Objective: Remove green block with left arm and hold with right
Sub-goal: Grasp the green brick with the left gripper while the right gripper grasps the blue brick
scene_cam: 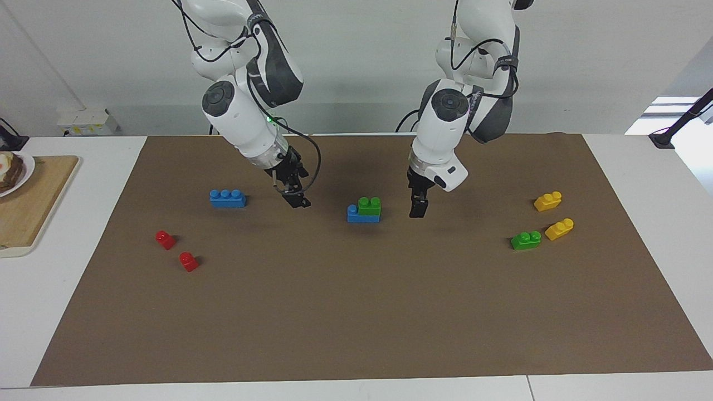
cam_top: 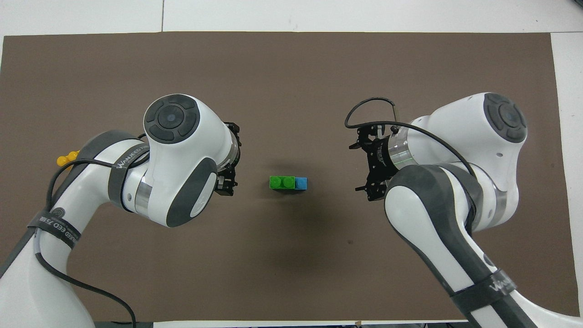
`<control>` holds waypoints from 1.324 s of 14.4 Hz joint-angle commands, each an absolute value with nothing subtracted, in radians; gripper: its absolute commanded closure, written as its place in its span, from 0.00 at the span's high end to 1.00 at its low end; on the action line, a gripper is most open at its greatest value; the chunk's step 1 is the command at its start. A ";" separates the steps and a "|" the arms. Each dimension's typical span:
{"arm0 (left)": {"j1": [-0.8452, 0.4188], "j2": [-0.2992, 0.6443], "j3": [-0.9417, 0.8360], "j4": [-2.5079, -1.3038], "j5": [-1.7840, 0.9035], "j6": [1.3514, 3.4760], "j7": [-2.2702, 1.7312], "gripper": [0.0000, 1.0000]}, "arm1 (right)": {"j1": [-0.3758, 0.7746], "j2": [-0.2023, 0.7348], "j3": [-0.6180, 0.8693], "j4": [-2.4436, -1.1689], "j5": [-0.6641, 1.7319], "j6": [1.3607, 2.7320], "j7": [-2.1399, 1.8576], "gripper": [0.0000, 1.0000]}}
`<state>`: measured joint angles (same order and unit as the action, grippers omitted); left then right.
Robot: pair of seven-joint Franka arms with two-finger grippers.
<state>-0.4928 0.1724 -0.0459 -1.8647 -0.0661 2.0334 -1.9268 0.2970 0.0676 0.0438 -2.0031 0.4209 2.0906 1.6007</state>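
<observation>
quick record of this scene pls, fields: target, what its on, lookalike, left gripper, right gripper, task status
target: green block, two studs
what its on: stacked on a blue block at mid table
lookalike: second green block, loose beside two yellow blocks toward the left arm's end
left gripper: in the air beside the stack, holding nothing
right gripper: in the air between the stack and a lone blue block, holding nothing
task status: green block not yet removed

Your left gripper (scene_cam: 418, 210) hangs well above the mat, wrist near vertical, fingers pointing straight down. Your right gripper (scene_cam: 295, 197) is also well above the mat, wrist tilted inward toward the table's middle. Neither holds anything.
</observation>
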 commanded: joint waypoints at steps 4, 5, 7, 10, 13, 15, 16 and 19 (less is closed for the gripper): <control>-0.595 0.190 -0.038 -1.798 -0.087 2.051 -2.126 1.00 | 0.357 0.097 0.041 -2.066 0.508 2.213 1.555 1.00; -0.619 0.202 -0.038 -1.766 -0.087 1.989 -2.131 1.00 | 0.365 0.103 0.041 -2.077 0.511 2.241 1.560 1.00; -0.626 0.204 -0.038 -1.796 -0.089 2.038 -2.132 1.00 | 0.367 0.118 0.041 -2.080 0.543 2.253 1.563 1.00; -0.626 0.204 -0.038 -1.829 -0.089 2.069 -2.138 1.00 | 0.396 0.129 0.041 -2.086 0.552 2.292 1.562 1.00; -0.626 0.233 -0.037 -1.836 -0.087 2.105 -2.154 1.00 | 0.416 0.152 0.041 -2.092 0.552 2.321 1.562 1.00; -0.638 0.233 -0.037 -1.862 -0.086 2.111 -2.154 1.00 | 0.426 0.153 0.041 -2.101 0.552 2.345 1.562 1.00; -0.647 0.233 -0.035 -1.871 -0.086 2.124 -2.154 1.00 | 0.433 0.153 0.041 -2.105 0.552 2.350 1.562 1.00; -0.656 0.236 -0.035 -1.914 -0.086 2.170 -2.155 1.00 | 0.448 0.150 0.041 -2.123 0.554 2.376 1.562 1.00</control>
